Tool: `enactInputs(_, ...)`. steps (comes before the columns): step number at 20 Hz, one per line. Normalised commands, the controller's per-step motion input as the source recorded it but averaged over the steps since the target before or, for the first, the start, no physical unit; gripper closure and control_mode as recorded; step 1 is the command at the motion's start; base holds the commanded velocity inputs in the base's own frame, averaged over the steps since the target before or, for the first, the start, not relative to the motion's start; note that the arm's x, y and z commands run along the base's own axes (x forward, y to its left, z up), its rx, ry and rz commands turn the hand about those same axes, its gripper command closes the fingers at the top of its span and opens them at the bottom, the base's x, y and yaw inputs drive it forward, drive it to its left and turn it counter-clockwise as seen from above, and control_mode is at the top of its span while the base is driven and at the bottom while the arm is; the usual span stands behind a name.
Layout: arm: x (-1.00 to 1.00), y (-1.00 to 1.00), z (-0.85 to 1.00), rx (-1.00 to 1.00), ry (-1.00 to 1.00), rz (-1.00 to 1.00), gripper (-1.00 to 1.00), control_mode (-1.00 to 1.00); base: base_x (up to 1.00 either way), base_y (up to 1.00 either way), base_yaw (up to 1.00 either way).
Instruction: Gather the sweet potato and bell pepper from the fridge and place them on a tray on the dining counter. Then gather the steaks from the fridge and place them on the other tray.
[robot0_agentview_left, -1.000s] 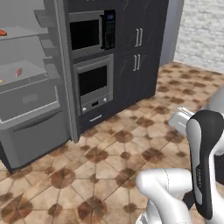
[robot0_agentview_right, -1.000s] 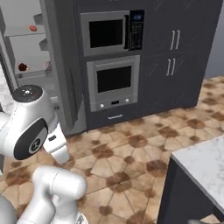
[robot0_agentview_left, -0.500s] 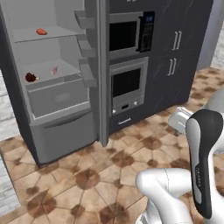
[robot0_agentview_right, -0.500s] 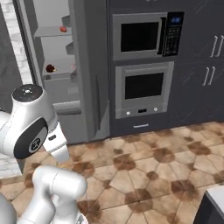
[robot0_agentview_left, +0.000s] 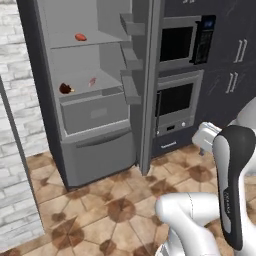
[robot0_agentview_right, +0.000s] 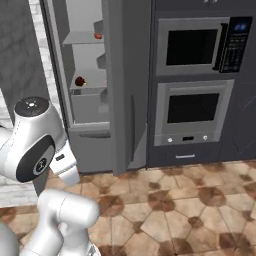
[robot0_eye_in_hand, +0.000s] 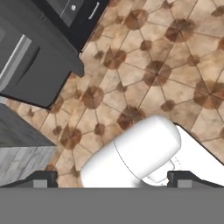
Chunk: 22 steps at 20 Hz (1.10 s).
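The grey fridge (robot0_agentview_left: 95, 150) stands open ahead, with its shelves (robot0_agentview_right: 90, 89) in sight from both sides. A small orange-red thing, which looks like the sweet potato (robot0_agentview_left: 80, 37) (robot0_agentview_right: 98, 36), lies on the upper shelf. On the shelf below lie a dark red-brown lump, perhaps the bell pepper (robot0_agentview_left: 65, 89) (robot0_agentview_right: 79, 81), and a small pinkish piece, perhaps a steak (robot0_agentview_left: 92, 81). My gripper (robot0_eye_in_hand: 113, 178) is open and holds nothing; it points down at the tiled floor, well short of the fridge. The trays and the dining counter are out of view.
The open fridge door (robot0_agentview_left: 148, 85) stands edge-on between the shelves and a dark wall unit with a microwave (robot0_agentview_left: 182, 42) and an oven (robot0_agentview_left: 175, 100). A grey drawer (robot0_agentview_left: 92, 112) sits under the lower shelf. A brick wall (robot0_agentview_left: 15, 130) flanks the fridge on the left. Brown tiled floor (robot0_agentview_left: 110, 210) lies ahead.
The base has swung and driven toward the fridge, so the whole scene has shifted right and the open fridge now sits ahead. The gripper has stayed open.
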Motion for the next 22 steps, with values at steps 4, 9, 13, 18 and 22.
enactInputs(4, 0.0, 0.0, 0.0, 0.0, 0.0, 0.0, -1.0, 1.0, 0.54, 0.33, 0.21)
enactInputs(9, 0.0, 0.0, 0.0, 0.0, 0.0, 0.0, -1.0, 1.0, 0.5, 0.36, 0.16)
enactInputs(13, 0.0, 0.0, 0.0, 0.0, 0.0, 0.0, -1.0, 1.0, 0.55, 0.43, 0.12)
enactInputs(18, 0.0, 0.0, 0.0, 0.0, 0.0, 0.0, -1.0, 1.0, 0.5, 0.44, 0.05)
enactInputs(22, 0.0, 0.0, 0.0, 0.0, 0.0, 0.0, -1.0, 1.0, 0.52, 0.25, 0.02)
